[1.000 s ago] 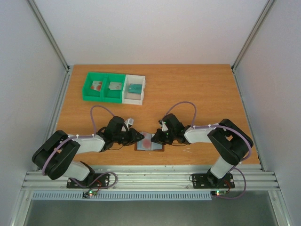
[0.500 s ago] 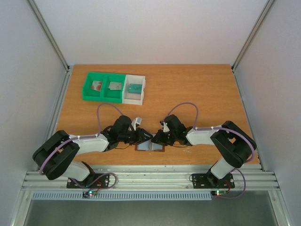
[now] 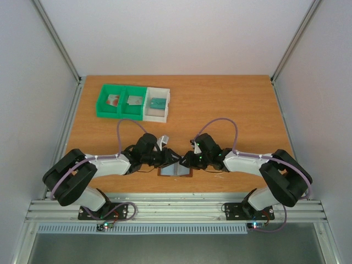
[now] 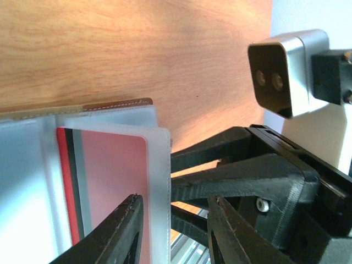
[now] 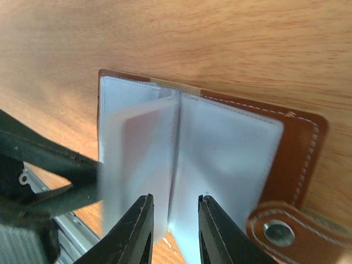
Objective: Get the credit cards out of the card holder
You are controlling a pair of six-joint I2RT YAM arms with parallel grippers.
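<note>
The brown card holder [image 3: 175,171] lies open near the table's front edge, blue-grey pockets up. In the left wrist view a clear pocket page [image 4: 159,165] stands lifted with a credit card [image 4: 113,181], pink with a red and black edge, inside it. My left gripper [image 4: 173,223] is open, its jaws either side of that page's free edge. My right gripper [image 5: 175,212] is open above the holder's spine [image 5: 177,143], over the near ends of the pages. In the top view the left gripper [image 3: 168,160] and right gripper [image 3: 186,161] nearly meet over the holder.
A green bin [image 3: 103,103] and a white bin [image 3: 146,107] stand at the back left. They hold a white card with a red mark [image 3: 113,100], a greyish card [image 3: 134,100] and a teal card [image 3: 157,103]. The holder's snap tab [image 5: 280,231] lies beside my right fingers.
My left gripper has moved in to the right over the holder. A pocket page on the left half has lifted, and the reddish card face seen from above is now covered.
</note>
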